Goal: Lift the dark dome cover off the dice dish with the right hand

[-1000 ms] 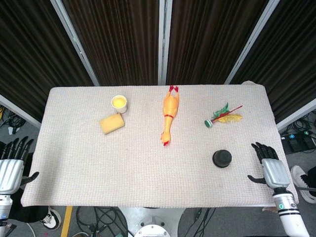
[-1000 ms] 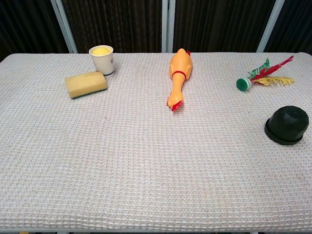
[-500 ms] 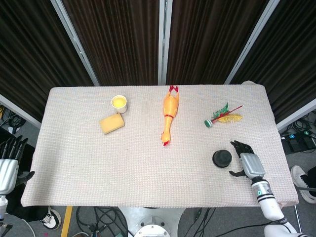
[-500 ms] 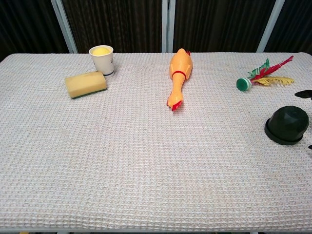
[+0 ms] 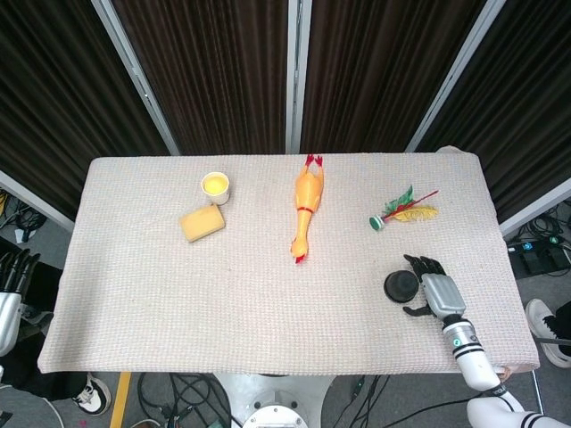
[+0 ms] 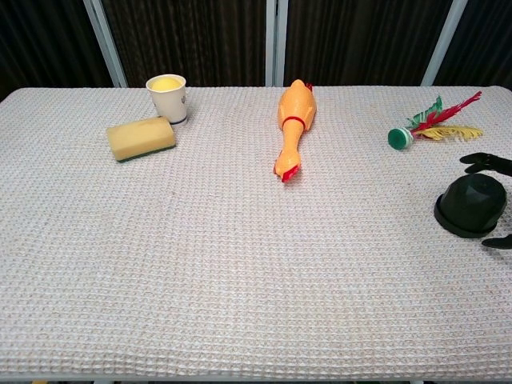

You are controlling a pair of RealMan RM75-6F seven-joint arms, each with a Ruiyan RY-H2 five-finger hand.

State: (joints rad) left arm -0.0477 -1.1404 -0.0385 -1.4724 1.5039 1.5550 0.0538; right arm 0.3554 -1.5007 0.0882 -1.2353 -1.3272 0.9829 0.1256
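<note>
Right hand (image 5: pixel 437 291) sits near the table's (image 5: pixel 268 339) front right edge, fingers (image 6: pixel 484 162) spread, holding nothing. Cover (image 5: pixel 401 285) lies just left of it on its dish, untouched. Bare cloth extends leftward. Left hand (image 5: pixel 11 285) hangs off the left edge, fingers apart.

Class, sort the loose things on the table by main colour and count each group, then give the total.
Yellow: 1, the sponge.
White: 1, the filled cup.
Orange: 1, the rubber chicken.
Black: 1, the dome cover.
Mixed red, green and yellow: 1, the shuttlecock.
Total: 5
</note>
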